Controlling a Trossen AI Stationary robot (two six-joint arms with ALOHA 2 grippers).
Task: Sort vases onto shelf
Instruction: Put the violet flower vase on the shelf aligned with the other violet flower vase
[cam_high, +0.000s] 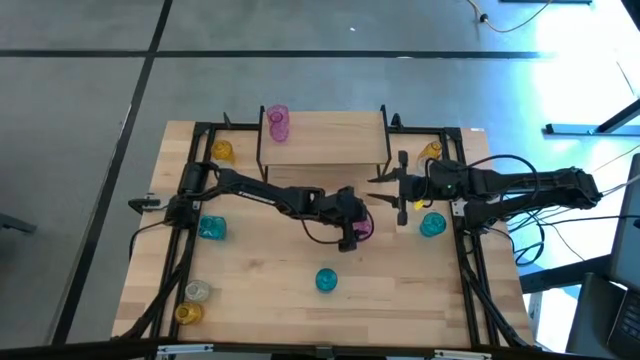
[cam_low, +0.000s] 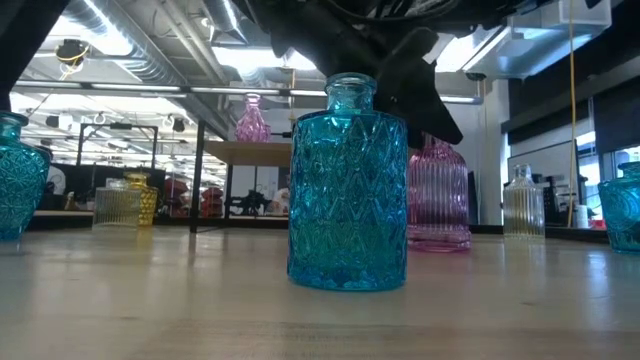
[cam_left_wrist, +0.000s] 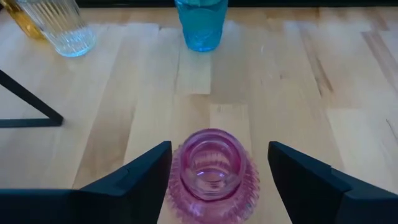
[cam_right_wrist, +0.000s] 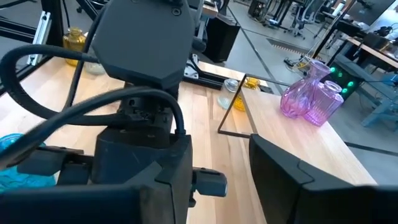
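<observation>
A pink ribbed vase (cam_left_wrist: 214, 177) stands upright on the table, near its middle. My left gripper (cam_left_wrist: 219, 149) is open, with one finger on each side of the vase, and comes in slanting down from the table's left. Two pink vases (cam_high: 277, 122) stand on the shelf (cam_high: 325, 140) at the far side. My right gripper (cam_high: 375, 190) hangs open above the table, to the right of the shelf, with nothing between its fingers. In the low view the pink vase (cam_low: 438, 195) stands behind a teal vase (cam_low: 348, 185). My left gripper has its fingers on either side of the pink vase's ribbed shoulder (cam_left_wrist: 180, 180). One finger (cam_left_wrist: 143, 180) stands close against the ribs, and I cannot tell whether it touches. The other finger (cam_left_wrist: 298, 180) stands apart. The vase rests on its base on the table.
Teal vases stand at the left (cam_high: 212, 228), near the front (cam_high: 327, 280) and at the right (cam_high: 432, 225). Amber vases (cam_high: 222, 150) (cam_high: 432, 152) flank the shelf. A clear vase (cam_high: 198, 290) and an amber one (cam_high: 188, 312) stand at the near left corner.
</observation>
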